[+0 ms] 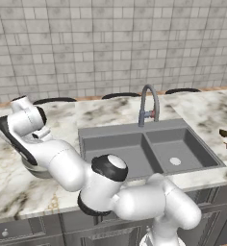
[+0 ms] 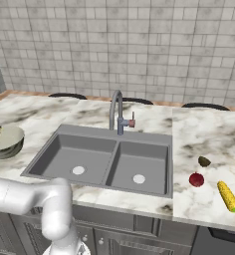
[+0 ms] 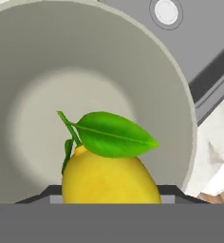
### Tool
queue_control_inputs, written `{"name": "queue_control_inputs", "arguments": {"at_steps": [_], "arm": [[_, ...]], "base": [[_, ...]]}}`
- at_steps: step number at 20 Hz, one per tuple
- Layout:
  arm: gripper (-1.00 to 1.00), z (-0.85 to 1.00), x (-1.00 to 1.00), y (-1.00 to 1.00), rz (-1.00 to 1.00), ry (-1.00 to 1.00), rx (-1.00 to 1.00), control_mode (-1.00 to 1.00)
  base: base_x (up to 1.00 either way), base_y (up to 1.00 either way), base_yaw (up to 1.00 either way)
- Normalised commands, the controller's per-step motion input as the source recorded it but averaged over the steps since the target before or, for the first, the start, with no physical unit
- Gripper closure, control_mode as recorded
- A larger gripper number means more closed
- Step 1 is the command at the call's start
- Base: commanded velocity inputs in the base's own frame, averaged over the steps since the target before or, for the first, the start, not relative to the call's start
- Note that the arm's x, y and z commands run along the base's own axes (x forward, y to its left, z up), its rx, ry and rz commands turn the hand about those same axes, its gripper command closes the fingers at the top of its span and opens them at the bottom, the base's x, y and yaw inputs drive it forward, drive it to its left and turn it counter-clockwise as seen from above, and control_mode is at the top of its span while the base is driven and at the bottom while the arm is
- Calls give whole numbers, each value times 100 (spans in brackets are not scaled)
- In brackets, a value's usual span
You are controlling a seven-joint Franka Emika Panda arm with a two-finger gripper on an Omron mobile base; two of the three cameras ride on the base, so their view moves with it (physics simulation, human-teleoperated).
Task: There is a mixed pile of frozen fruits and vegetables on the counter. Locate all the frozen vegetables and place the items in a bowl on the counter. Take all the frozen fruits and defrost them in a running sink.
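Holding a lemon over the bowl

Looking down from the hand, you see the jaws closed on a yellow lemon (image 3: 109, 178) with a green leaf (image 3: 115, 135) on its stalk, and it hangs right above the open mouth of the bowl (image 3: 33, 52). The fingers themselves show on either side of the fruit. The bowl's pale inside lies below the lemon, with nothing else in it that you can see.

From the left base view, the arm (image 1: 62, 163) reaches across to the left end of the counter (image 1: 9, 187), and the bowl (image 1: 36, 170) sits there under the wrist, mostly covered by it. In the right base view the bowl (image 2: 7, 139) stands at the far left edge.

Next comes the sink (image 2: 104, 159), both basins dry-looking, with the faucet (image 2: 117, 112) behind the divider.

Farther right on the counter, you find the rest of the pile lying well apart from the bowl: a dark red round fruit (image 2: 196, 180), a small olive-brown lump (image 2: 204, 161) just behind it, and a yellow corn cob (image 2: 228, 196) to their right, near the front edge.
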Motion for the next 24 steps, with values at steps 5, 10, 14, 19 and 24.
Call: {"name": "queue_control_inputs", "arguments": {"at_steps": [5,10,14,19,24], "arm": [[100,-40,34,-24,-10,-2,1,-100],[100,-38,13,-4,-9,-3,1,-100],[100,-6,0,7,-3,-1,3,-100],[-100,0,0,0,0,0,0,-100],[-100,0,0,0,-6,0,0,-100]], "base": [[0,0,0],[0,0,0],[0,0,0],[0,0,0],[0,0,0]]}}
